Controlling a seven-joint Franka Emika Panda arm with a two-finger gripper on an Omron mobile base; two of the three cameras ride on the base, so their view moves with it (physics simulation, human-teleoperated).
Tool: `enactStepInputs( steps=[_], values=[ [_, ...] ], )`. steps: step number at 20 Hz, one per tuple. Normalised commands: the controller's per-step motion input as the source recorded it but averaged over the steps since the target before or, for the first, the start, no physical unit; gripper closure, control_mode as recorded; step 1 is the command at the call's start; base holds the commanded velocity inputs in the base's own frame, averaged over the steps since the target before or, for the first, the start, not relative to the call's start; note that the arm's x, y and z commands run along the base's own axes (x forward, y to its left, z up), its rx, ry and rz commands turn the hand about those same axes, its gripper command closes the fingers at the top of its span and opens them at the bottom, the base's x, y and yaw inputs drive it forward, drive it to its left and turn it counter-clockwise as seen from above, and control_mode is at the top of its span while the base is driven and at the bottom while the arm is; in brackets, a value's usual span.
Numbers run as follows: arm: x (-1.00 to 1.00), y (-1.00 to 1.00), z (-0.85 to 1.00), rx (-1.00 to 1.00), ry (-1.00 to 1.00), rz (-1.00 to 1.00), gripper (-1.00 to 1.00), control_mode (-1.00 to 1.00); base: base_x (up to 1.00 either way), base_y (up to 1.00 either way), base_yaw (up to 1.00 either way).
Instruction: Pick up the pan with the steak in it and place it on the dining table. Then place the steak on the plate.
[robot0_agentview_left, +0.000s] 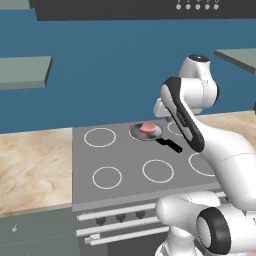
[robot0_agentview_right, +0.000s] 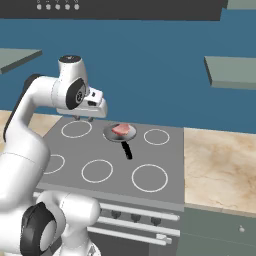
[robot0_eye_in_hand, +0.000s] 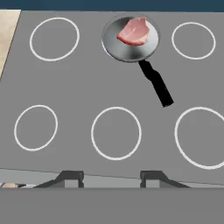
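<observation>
With the hand (robot0_eye_in_hand: 112, 177) held part-open and empty above the stove (robot0_eye_in_hand: 78, 87), the pan (robot0_eye_in_hand: 130, 38) is best approached by its black handle (robot0_eye_in_hand: 156, 84), the steak (robot0_eye_in_hand: 133, 31) kept level.

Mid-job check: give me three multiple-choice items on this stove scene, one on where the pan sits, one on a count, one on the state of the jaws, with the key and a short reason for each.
1. Where is the pan?
A. On the stove top, back row, between two burner rings
B. On the beige counter
C. Held in the air

2. How many white burner rings does the hand view show on the stove top?
A. Four
B. Six
C. Eight

3. How do the gripper jaws stand?
A. Closed on the black handle
B. Closed on the steak
C. Apart, holding nothing

Key:
1 A: the pan rests on the grey surface with the steak in it, a ring on either side.
2 B: three rings in the back row, counting the one under the pan, and three in front.
3 C: the two finger tips stand apart above the stove's front edge, well away from the handle.
</observation>
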Motion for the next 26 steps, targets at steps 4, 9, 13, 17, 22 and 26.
enactStepInputs(
  steps=[4, 9, 13, 17, 22, 26],
  values=[
    [-0.01, -0.06, -0.07, -0.01, -0.03, 0.02, -1.00, -1.00, 0.00, 0.00, 0.00],
    [-0.01, -0.40, -0.21, -0.03, 0.00, 0.11, -1.00, -1.00, 0.00, 0.00, 0.00],
    [0.02, -0.48, -0.26, -0.04, 0.00, 0.14, -1.00, -1.00, 0.00, 0.00, 0.00],
    [0.12, -0.45, -0.26, -0.03, 0.00, 0.13, -1.00, -1.00, 0.00, 0.00, 0.00],
    [0.28, -0.38, -0.33, -0.01, 0.00, 0.10, -1.00, -1.00, 0.00, 0.00, 0.00],
    [0.38, -0.27, -0.38, 0.00, 0.00, 0.06, -1.00, -1.00, 0.00, 0.00, 0.00]
  ],
)
